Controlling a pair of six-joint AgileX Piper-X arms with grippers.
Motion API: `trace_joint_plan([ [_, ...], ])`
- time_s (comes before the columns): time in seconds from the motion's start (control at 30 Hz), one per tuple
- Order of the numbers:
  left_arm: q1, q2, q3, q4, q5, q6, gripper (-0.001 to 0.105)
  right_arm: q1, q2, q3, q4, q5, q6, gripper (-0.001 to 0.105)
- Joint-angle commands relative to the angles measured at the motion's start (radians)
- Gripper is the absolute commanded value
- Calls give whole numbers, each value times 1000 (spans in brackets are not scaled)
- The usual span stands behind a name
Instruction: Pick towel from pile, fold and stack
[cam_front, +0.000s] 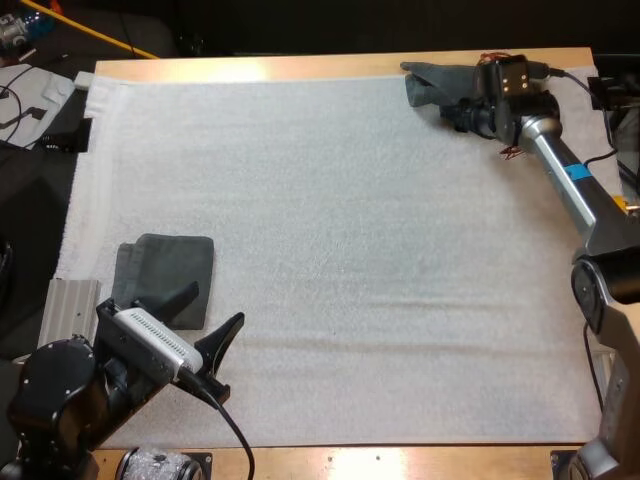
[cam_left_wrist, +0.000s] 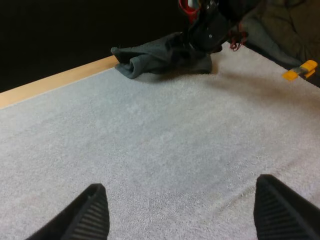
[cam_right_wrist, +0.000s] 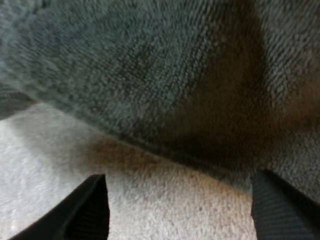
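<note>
high view: the crumpled towel (cam_front: 428, 82) sits in the upper right of the frame at the mat (cam_front: 330, 230) far edge. the right gripper (cam_front: 452, 104) is right up against it, so that arm's clearly the nearer one. the left gripper (cam_front: 213, 306) hangs lower left, fingers spread, beside the folded towel (cam_front: 172, 272).

left wrist view: its fingers are wide apart over bare mat, with the crumpled towel well ahead.

right wrist view: fingers apart, nothing pinched yet. the towel's edge is just ahead of the tips, running slantwise across them. i'd guess a short push forward, then close.
</note>
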Motion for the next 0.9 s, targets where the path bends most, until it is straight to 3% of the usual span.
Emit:
trace_joint_plan([
  [0.0, -4, 2, -6, -9, 3, -12, 60, -7, 11, -14, -23, 13, 4, 52],
  [0.23, -3, 7, -6, -9, 4, -13, 59, -7, 14, -16, -11, 19, 11, 8],
  [0.3, -3, 6, -6, -10, 4, -13, 59, -7, 11, -18, 0, 12, 6, 1],
  [0.37, -6, 2, -9, -8, 5, -9, 59, 2, 4, -22, -35, 20, -25, 37],
  [0.5, -5, 6, -8, -9, 6, -9, 59, 7, 8, -38, -68, 26, -66, 57],
  [0.77, -5, 6, -9, -10, 5, -9, 59, 28, 25, -59, -67, 45, -136, 58],
  [0.83, -5, 7, -8, -8, 5, -9, 59, 34, 20, -56, -57, 50, -150, 48],
  [0.87, -5, 7, -8, -10, 5, -9, 59, 37, 16, -57, -55, 56, -156, 37],
])
